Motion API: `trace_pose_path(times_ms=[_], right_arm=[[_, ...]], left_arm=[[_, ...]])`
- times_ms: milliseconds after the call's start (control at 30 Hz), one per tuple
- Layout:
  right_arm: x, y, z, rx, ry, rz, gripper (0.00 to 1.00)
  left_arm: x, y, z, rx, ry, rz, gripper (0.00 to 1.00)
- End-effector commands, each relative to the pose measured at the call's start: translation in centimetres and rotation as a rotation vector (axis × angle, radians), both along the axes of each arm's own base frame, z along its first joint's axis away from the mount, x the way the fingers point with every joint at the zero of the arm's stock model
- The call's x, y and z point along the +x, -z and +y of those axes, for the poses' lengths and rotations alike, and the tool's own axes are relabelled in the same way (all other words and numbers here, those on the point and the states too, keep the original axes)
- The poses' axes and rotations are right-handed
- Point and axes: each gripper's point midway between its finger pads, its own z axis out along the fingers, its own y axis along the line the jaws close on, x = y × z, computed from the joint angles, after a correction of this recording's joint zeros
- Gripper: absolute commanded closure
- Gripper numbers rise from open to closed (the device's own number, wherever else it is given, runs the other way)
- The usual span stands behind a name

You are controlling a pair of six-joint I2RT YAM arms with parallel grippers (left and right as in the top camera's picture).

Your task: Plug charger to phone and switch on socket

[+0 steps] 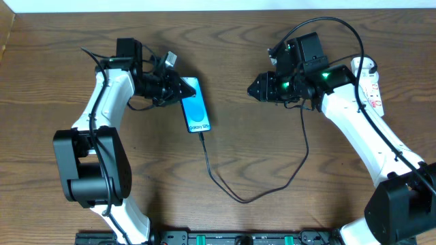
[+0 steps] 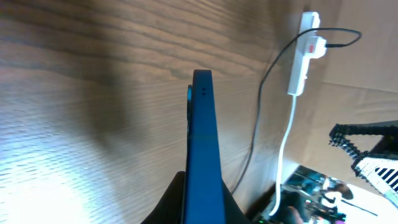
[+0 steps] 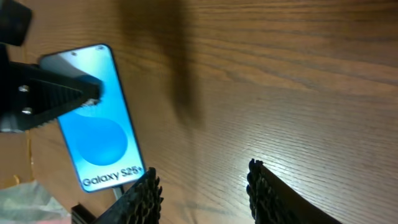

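Overhead reference: 12 o'clock is the table's far edge. The phone [image 1: 195, 107] is held left of centre above the table [image 1: 54, 61], screen up, with its long axis running roughly from 12 to 6 o'clock. The left gripper [image 1: 176, 87] is clamped on the phone near its 12 o'clock end, one finger over the screen. The charger [image 1: 240, 199] meets the phone's 6 o'clock short edge, loops toward 5 o'clock, then climbs to the socket [image 1: 370, 85] at 3 o'clock, partly under the right arm. The right gripper [image 1: 252, 87] stands at the phone's 3 o'clock, well apart from it, with its fingers spread around nothing. Bare wood lies between them. The screen text reads "Galaxy S25+". The socket's red marks are unreadable
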Motion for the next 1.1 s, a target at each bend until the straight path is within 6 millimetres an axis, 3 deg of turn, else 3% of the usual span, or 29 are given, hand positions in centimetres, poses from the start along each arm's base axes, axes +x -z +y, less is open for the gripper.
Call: trace_pose_path(times_ms=[0, 100, 233, 867, 1067], right_arm=[[0.3, -1.4, -0.4, -0.026, 0.000, -0.059, 0.55], [0.0, -0.9, -0.8, -0.064, 0.012, -0.045, 0.55], [-0.4, -0.4, -0.9, -0.098, 0.012, -0.035, 0.55], [-1.0, -0.2, -0.4, -0.122, -0.007, -0.033, 0.55], [-1.0, -0.1, -0.4, -0.123, -0.007, -0.033, 0.55]], left_arm=[[0.2, -0.1, 0.4, 0.044, 0.067, -0.060, 0.93], [-1.0, 1.7, 0.2, 0.046, 0.130, -0.022, 0.93], [-1.0, 3.9, 0.2, 0.035, 0.141, 0.022, 0.93], [-0.3, 8.3, -2.3, -0.030, 0.159, 0.082, 0.93], [0.1, 8.7, -2.8, -0.026, 0.156, 0.079, 0.92]])
